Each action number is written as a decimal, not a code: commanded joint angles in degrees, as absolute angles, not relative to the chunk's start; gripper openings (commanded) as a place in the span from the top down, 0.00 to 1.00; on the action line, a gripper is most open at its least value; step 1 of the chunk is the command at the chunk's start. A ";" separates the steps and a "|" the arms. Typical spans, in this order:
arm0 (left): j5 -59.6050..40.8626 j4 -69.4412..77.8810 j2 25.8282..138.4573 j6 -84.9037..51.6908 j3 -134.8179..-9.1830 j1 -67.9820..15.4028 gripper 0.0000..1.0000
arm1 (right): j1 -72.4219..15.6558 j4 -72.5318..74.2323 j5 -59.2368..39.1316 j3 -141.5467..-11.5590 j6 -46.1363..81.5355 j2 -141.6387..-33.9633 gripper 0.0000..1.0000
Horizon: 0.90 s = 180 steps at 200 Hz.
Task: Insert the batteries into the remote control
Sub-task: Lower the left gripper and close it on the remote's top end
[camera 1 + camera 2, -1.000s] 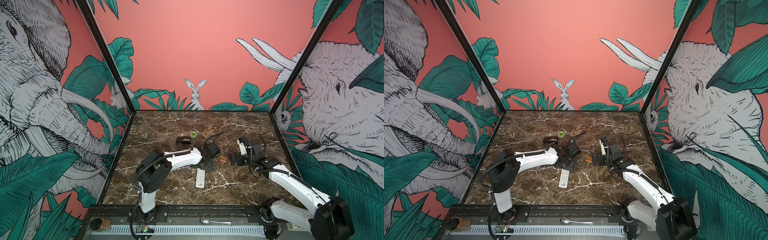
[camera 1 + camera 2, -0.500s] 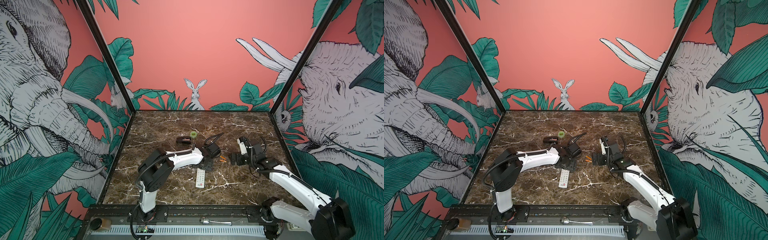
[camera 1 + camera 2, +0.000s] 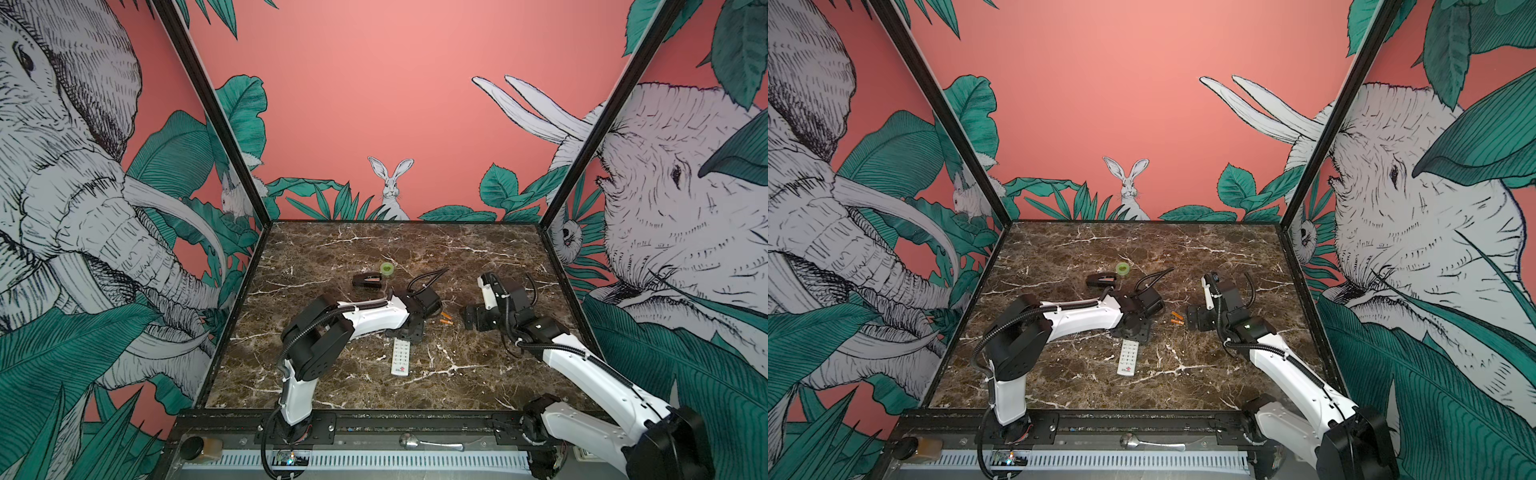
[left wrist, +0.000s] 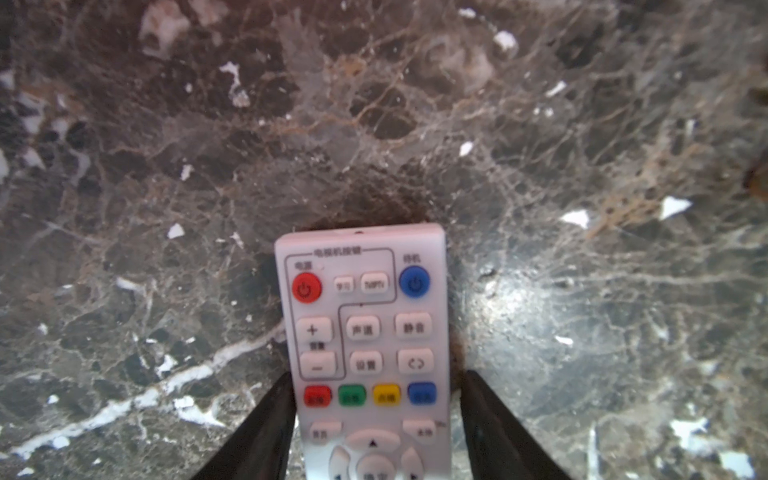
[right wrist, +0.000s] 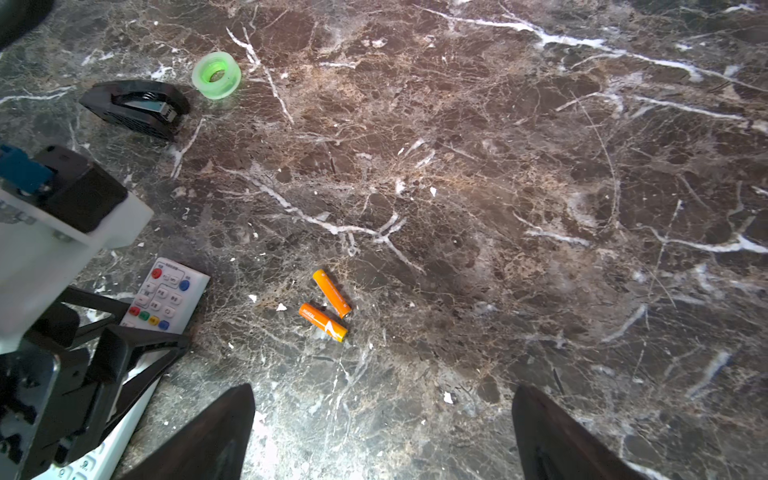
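Left wrist view: the remote control (image 4: 365,332) lies face up on the marble desk (image 4: 415,124), buttons legible, red and blue round buttons at its far end. The left hand (image 4: 378,374) straddles it at the row of four coloured buttons. One of its fingers (image 4: 266,428) sits against the remote's long edge. A sliver of desk appears to show between the other finger and the opposite edge, so this hand reads as apart around the remote, not clamped on it.

Right wrist view: the batteries (image 5: 331,293), both orange, lie on the bare desk close together and at an angle to each other. They are just beside the remote's coloured-button end and clear of both hands. The right hand (image 5: 382,390) has its fingers spread wide with only desk between them; the batteries lie ahead of it.

Both top views: the remote (image 3: 401,356) (image 3: 1128,358) runs lengthwise toward the front edge of the desk, red-logo end nearest that edge, the opposite end under the left hand. The batteries (image 3: 446,318) sit between the two hands.

Other items: a green tape roll (image 5: 216,75) and a black stapler-like object (image 5: 135,108) lie side by side farther back on the desk, well apart from the batteries.
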State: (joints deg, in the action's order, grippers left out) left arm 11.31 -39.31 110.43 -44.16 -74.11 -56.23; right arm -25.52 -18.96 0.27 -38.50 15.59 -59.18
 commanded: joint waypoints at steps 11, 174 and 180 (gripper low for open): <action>12.50 -39.94 110.31 -46.16 -74.69 -56.69 0.42 | -25.92 -20.56 2.24 -39.55 14.76 -57.79 0.01; 10.16 -21.33 92.27 -41.06 -58.40 -53.16 0.77 | -25.97 -15.91 -2.28 -38.65 20.57 -56.27 0.02; 9.19 -19.96 90.86 -40.65 -57.23 -52.47 0.77 | -25.93 -15.35 -2.98 -38.28 20.72 -55.97 0.02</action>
